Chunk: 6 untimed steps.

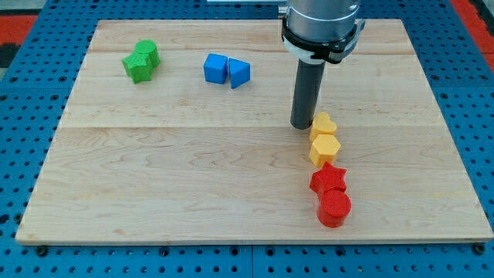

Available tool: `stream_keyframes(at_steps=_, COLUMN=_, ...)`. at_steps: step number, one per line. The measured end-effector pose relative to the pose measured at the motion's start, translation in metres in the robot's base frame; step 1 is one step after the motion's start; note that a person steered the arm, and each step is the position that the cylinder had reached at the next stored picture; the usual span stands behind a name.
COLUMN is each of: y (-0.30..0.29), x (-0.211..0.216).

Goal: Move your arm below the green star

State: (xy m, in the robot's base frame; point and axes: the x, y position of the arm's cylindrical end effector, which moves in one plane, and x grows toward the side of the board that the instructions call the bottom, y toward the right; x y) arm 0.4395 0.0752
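The green star [137,68] lies at the upper left of the wooden board [177,177], touching a green round block [147,52] just above and right of it. My tip [301,126] rests on the board right of centre, far to the right of and lower than the green star. It stands right beside the left edge of a yellow heart block [324,123].
A blue cube [215,68] and a blue triangular block [238,72] sit together at upper middle. Below the yellow heart lie a yellow hexagon [325,148], a red star [329,180] and a red cylinder [334,207] in a column.
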Motion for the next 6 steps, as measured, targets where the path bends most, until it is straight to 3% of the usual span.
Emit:
stream_keyframes(at_steps=2, y=-0.067, x=-0.012)
stream_keyframes(at_steps=4, y=-0.086, x=-0.018)
stream_keyframes(at_steps=6, y=-0.241, x=-0.023)
